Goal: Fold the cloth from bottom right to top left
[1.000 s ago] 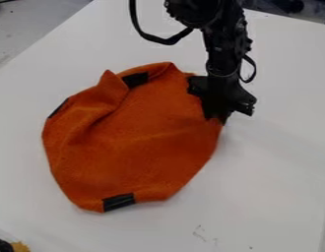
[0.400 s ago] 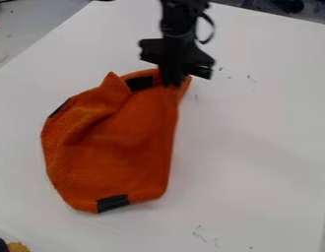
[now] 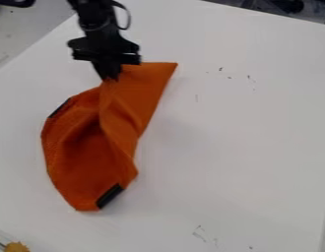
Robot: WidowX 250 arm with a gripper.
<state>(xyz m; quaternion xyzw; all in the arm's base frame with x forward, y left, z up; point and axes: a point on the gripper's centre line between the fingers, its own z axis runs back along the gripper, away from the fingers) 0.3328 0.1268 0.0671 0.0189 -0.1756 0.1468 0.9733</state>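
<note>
Drawn up and leftward since the earlier frames, the gripper (image 3: 109, 76) has gone from the right side of the cloth (image 3: 68, 147) to its upper left part in the camera view, and we see the cloth's right side pulled in with it. One dark patch near the top has gone from sight, while the lower patch (image 3: 110, 195) has tilted.

Still in the camera view, we find the orange cloth on the left half of the white desk (image 3: 250, 147). Its jaws are narrow, pinching the cloth at the upper edge, with creases running down from the grip. To the right of them, a flat flap (image 3: 150, 74) ends in a sharp corner; a second dark patch (image 3: 58, 107) sits along the left edge.

We judge the fold to be well past halfway: the right-hand part has been carried over towards the top left. What is left, as we read it, is to bring the held part down near the left edge, let go and lift clear. The lower end still reaches well down the desk, and the layers look bunched, so we would expect a loose, uneven fold unless that end follows.
</note>
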